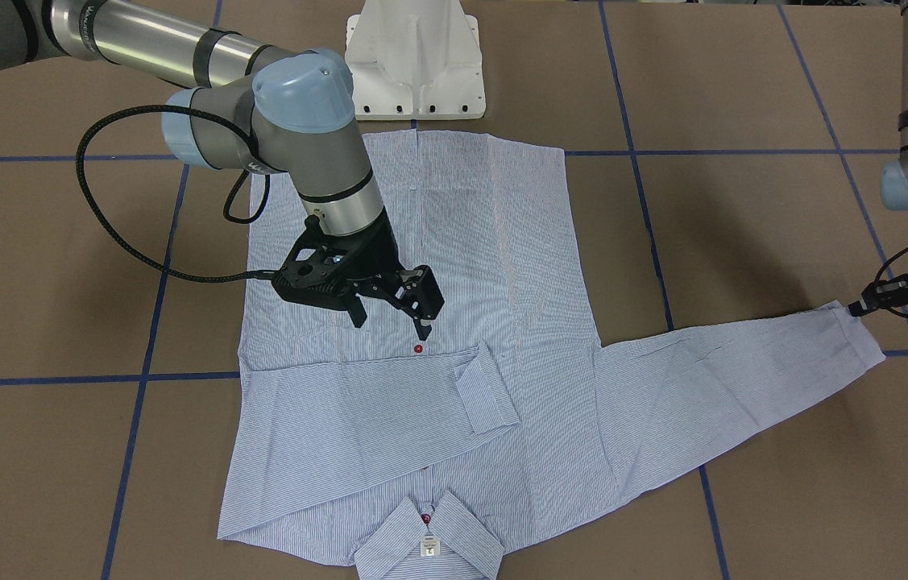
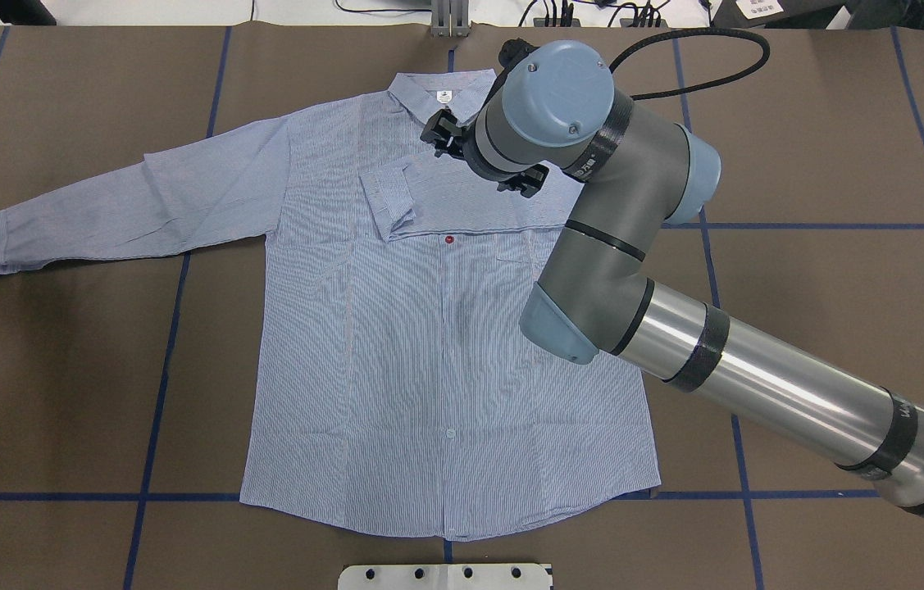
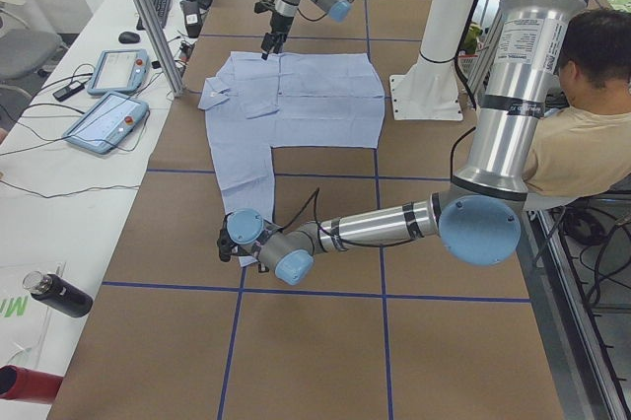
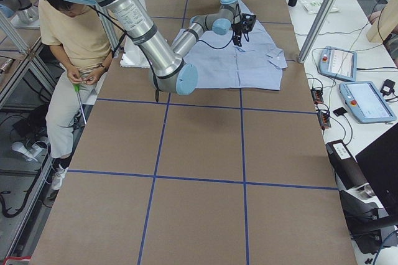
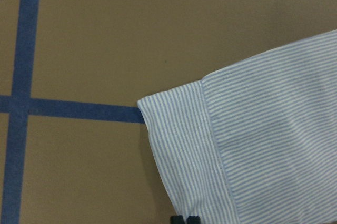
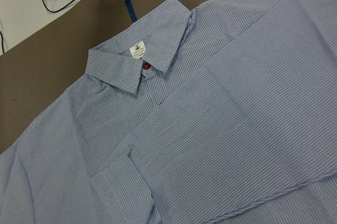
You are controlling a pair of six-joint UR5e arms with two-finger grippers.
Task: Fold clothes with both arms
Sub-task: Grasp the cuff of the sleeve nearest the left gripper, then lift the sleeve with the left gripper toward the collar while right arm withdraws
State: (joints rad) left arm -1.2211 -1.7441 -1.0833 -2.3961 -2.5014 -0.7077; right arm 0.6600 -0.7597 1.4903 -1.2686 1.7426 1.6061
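Note:
The light blue striped shirt (image 1: pixel 462 242) lies flat and front-up on the brown table, collar (image 1: pixel 429 540) at the side away from the robot. One sleeve (image 1: pixel 357 403) is folded across the chest, its cuff (image 1: pixel 486 391) near the red button. My right gripper (image 1: pixel 391 321) hovers open well above the chest, with nothing between its fingers. The other sleeve (image 1: pixel 727 370) stretches straight out sideways. My left gripper (image 1: pixel 858 306) is at that sleeve's cuff (image 5: pixel 184 145), with its tips (image 5: pixel 184 219) together on the cuff edge.
The white pedestal base (image 1: pixel 415 60) stands at the shirt's hem side. A seated person (image 3: pixel 582 134) is beside the robot. Teach pendants (image 3: pixel 104 119), a dark bottle (image 3: pixel 59 294) and a metal post (image 3: pixel 148 16) line the far side. Blue tape lines (image 2: pixel 158 393) cross the table.

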